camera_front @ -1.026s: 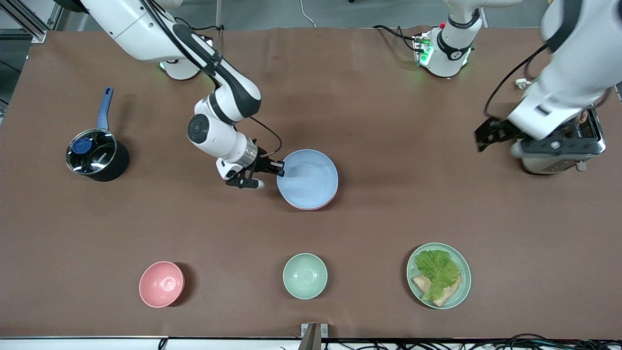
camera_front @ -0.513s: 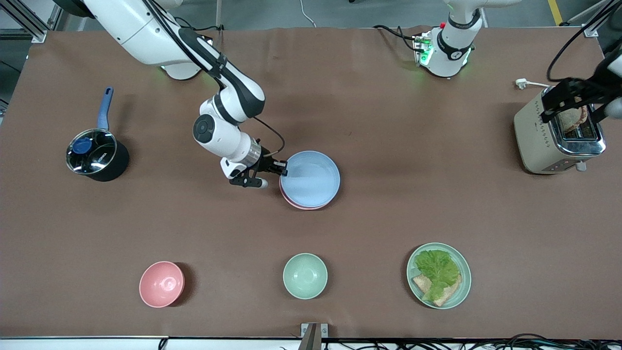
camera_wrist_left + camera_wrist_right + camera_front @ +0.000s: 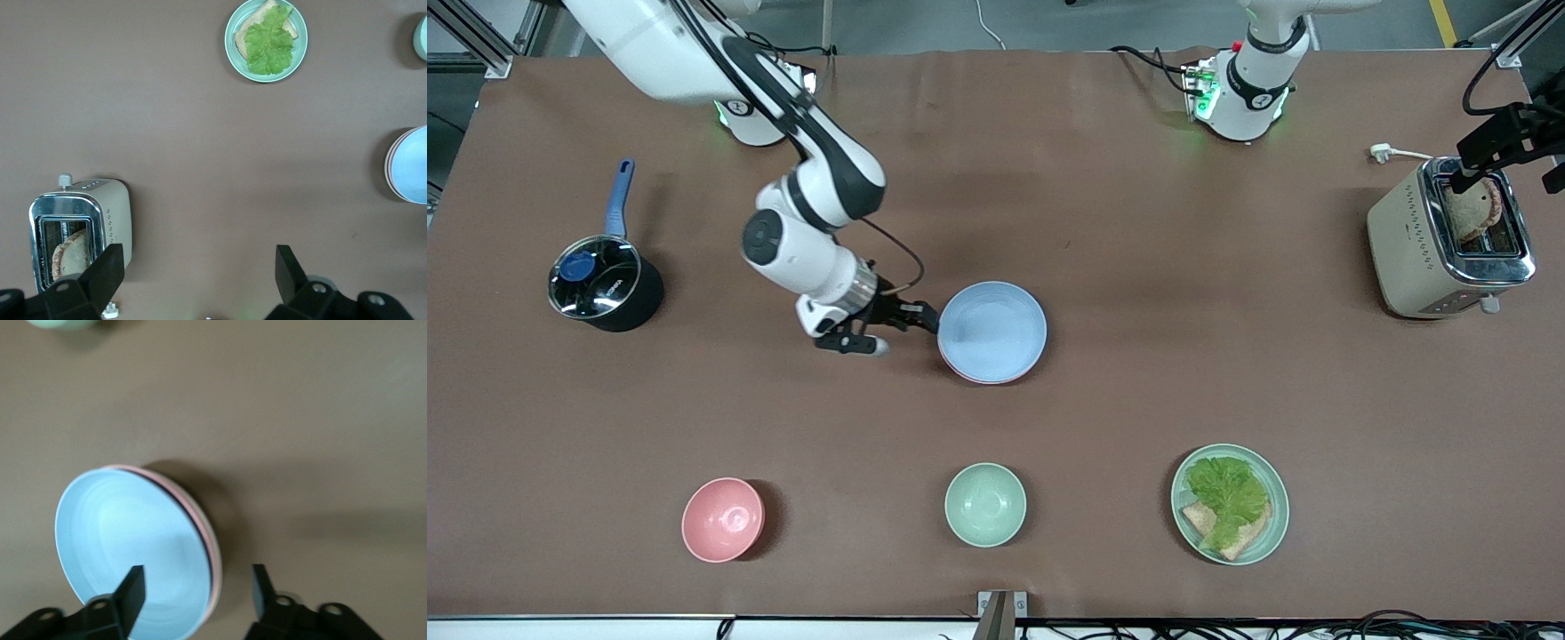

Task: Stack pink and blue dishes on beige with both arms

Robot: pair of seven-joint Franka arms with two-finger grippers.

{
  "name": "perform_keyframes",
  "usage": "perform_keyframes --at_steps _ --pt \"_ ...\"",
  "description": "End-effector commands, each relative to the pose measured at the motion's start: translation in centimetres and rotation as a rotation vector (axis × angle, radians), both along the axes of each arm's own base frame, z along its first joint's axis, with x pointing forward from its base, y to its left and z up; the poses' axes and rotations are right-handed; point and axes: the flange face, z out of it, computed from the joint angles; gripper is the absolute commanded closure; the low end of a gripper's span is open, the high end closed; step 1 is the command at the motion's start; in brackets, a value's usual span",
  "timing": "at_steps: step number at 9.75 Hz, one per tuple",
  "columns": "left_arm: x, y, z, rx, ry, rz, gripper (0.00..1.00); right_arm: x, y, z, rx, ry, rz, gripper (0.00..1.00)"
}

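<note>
A: Status on the stack?

B: Blue plate (image 3: 992, 331) sits on top, mid-table. Pink plate (image 3: 205, 537) shows only as a thin rim under it. Right wrist view has a paler edge below the pink, probably the beige plate, can't confirm.

A: Right gripper (image 3: 921, 317)?

B: Low, just beside the stack's rim on the right arm's side. Fingers apart, holding nothing. In the right wrist view they straddle the plate edge with a gap either side.

A: Left gripper (image 3: 1505, 148)?

B: Up over the toaster (image 3: 1448, 241), waiting. Fingers wide apart, empty.

A: Risks?

B: Main one: a right fingertip catching the blue rim on any move along the table. That would drag the top plate off-centre or shove the whole stack. The pink rim already peeks out on one side, so the stack looks slightly offset. A straight lift looks safest.

A: Anything else nearby?

B: Green bowl (image 3: 985, 504), pink bowl (image 3: 723, 519) and the lettuce plate (image 3: 1230, 504) sit well nearer the camera. Pot (image 3: 603, 286) is toward the right arm's end. None close to the stack.
</note>
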Motion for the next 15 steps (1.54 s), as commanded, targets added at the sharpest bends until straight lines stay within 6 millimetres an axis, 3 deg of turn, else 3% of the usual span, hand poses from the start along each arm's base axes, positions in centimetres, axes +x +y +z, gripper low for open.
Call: perform_keyframes --at_steps 1,5,7,8,9,10,12,15 --pt "-0.1 0.6 -1.1 -0.031 0.038 0.000 0.00 0.4 -8.4 9.7 -0.216 -0.067 -0.004 0.00" --pt "0.0 -0.1 -1.6 -0.019 0.048 0.000 0.00 4.6 -24.1 24.7 -0.296 -0.091 -0.231 0.00" --pt "0.0 -0.5 -1.9 -0.019 0.054 -0.006 0.00 4.4 -30.7 30.7 -0.317 -0.079 -0.256 0.00" --pt "0.0 -0.7 -2.0 -0.019 0.056 -0.010 0.00 3.6 -33.1 32.9 -0.322 -0.058 -0.207 0.00" --pt "0.0 -0.7 -1.9 -0.019 0.054 -0.010 0.00 2.3 -34.1 34.9 -0.337 -0.024 -0.114 0.00" --pt "-0.1 -0.6 -1.8 -0.019 0.054 -0.009 0.00 1.9 -35.0 35.5 -0.328 -0.001 -0.096 0.00" --pt "0.0 -0.6 -1.9 -0.019 0.054 -0.009 0.00 0.4 -35.3 35.5 -0.320 0.055 -0.063 0.00" --pt "0.0 -0.6 -1.9 -0.019 0.054 -0.009 0.00 0.2 -34.9 35.7 -0.321 0.052 -0.043 0.00"
